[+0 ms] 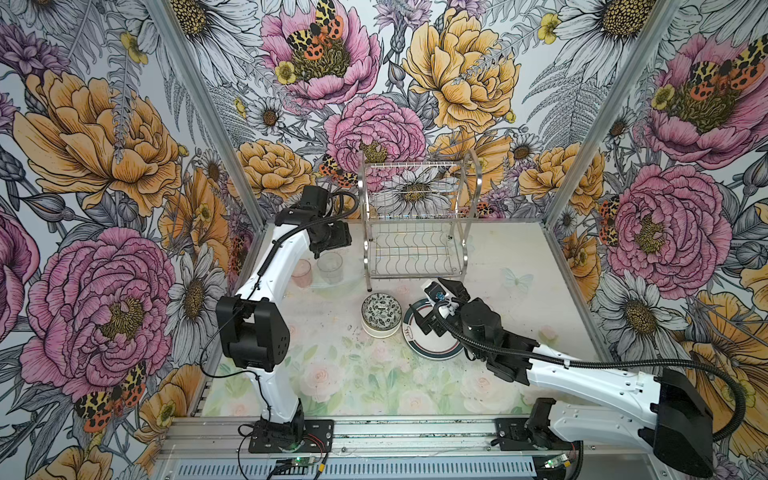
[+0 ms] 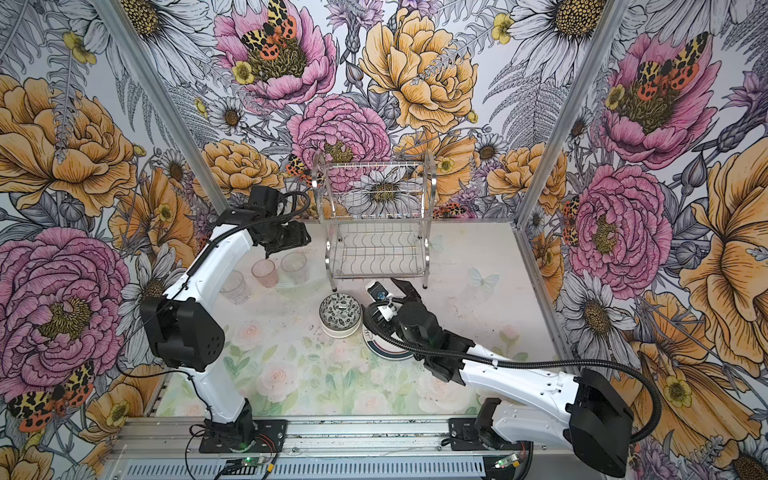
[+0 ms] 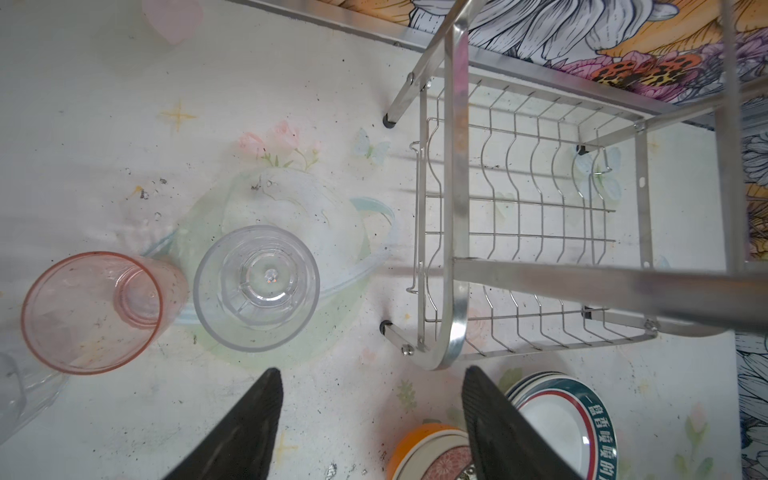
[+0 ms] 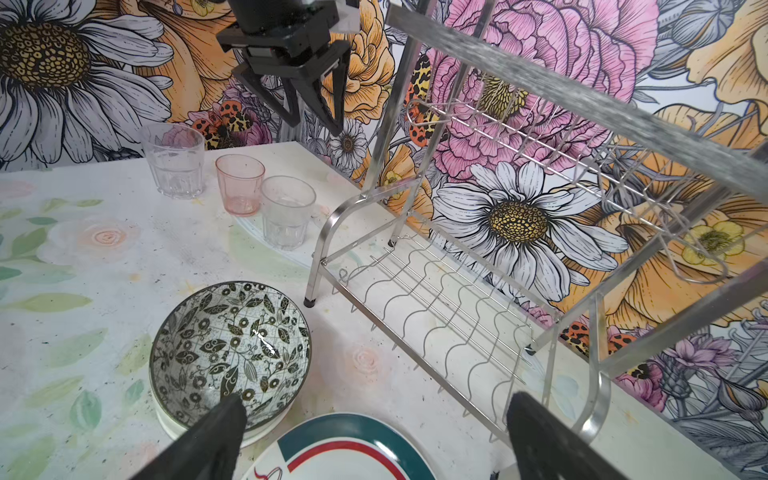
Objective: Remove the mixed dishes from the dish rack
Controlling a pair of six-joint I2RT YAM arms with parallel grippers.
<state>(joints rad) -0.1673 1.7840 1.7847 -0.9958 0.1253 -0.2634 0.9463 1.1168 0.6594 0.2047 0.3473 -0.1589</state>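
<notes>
- In a top view: dish rack (image 1: pixel 415 224) looks empty; my left pincer (image 1: pixel 329 245) hangs above the clear cup (image 1: pixel 330 266), slightly right of it.
- Left wrist: jaws apart, nothing held; cup stands just beyond the tips. Lift straight up, avoid the pink cup (image 3: pixel 93 311).
- Right wrist: right pincer (image 4: pixel 376 399) wide, empty, over plate stack (image 4: pixel 353 440).

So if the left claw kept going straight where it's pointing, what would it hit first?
Probably bare table. The left gripper points down, open, at the gap between the clear cup and the dish rack; depth is unclear, so it could graze the cup.
</notes>
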